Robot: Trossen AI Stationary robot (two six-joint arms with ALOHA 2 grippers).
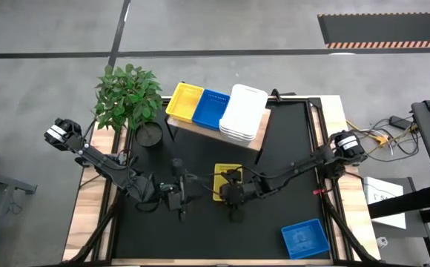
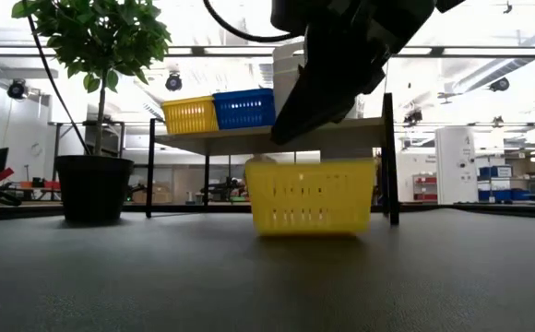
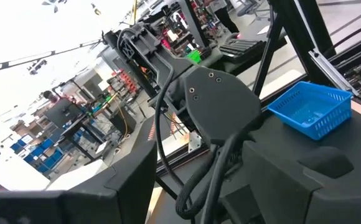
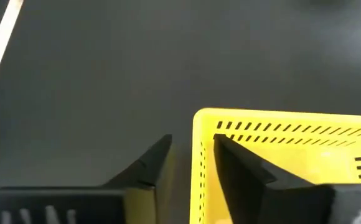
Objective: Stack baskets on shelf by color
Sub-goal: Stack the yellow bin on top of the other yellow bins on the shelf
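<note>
Straddling right end effector (image 4: 187,165), slotted yellow basket (image 4: 280,146) wall.

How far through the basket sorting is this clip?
Done: yellow stack, blue stack and white stack sit on the shelf. In hand: the right gripper straddles one wall of the yellow basket on the table. Left: the blue basket.

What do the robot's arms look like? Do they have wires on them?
Both arms are dark, nearly black, built from thin jointed segments. The left arm and right arm each have a pale, rounded shoulder joint. Black cables loop alongside a smooth rounded housing with small screws. The right end effector has two dark, pointed, wedge-shaped fingers.
</note>
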